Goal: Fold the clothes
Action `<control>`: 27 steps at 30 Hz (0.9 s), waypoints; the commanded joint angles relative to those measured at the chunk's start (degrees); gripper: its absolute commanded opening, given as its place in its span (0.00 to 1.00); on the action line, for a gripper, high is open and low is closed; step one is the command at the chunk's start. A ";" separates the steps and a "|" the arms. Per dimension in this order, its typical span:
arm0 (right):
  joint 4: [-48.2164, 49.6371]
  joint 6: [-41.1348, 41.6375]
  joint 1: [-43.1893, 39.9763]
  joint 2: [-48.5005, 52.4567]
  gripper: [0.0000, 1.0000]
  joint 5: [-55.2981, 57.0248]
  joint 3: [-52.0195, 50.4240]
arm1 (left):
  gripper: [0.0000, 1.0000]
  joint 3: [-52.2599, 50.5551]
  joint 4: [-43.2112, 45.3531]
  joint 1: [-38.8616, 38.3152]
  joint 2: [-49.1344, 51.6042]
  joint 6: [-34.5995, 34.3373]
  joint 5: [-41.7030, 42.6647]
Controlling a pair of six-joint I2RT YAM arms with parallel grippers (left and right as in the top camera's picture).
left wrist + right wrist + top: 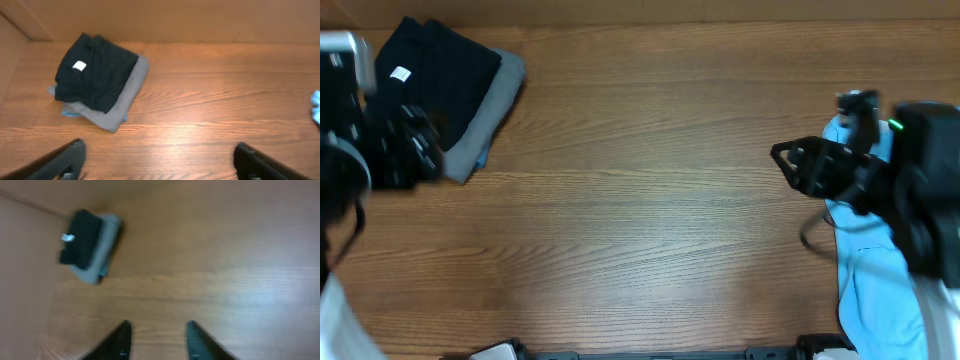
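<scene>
Folded black T-shirt (435, 65) is parked in the far left corner of the table (650, 220), sitting on top of the grey shorts (492, 105), with its white neck label (79, 65) facing up. The light blue tee (870, 290) is a rumpled heap at the right edge, partly under the right arm (920, 200). Over by the stack the left gripper (160, 162) is spread wide with nothing in it, and the right gripper (157, 340) is partly apart, empty too.

Top-down overhead; wrist views toward clothes (95, 75)
</scene>
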 commanded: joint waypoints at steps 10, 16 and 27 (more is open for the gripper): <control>-2.80 -2.05 0.33 -20.55 1.00 -2.01 3.82 | 1.00 -7.15 -0.28 -2.38 -19.65 -8.09 0.63; -10.16 -2.05 0.31 -20.98 1.00 -2.01 3.58 | 1.00 -10.71 -0.28 -2.36 -26.21 -8.13 0.66; -12.44 -1.84 0.31 -20.98 1.00 -2.19 3.54 | 1.00 -10.73 -0.28 -2.36 -27.26 -8.11 0.61</control>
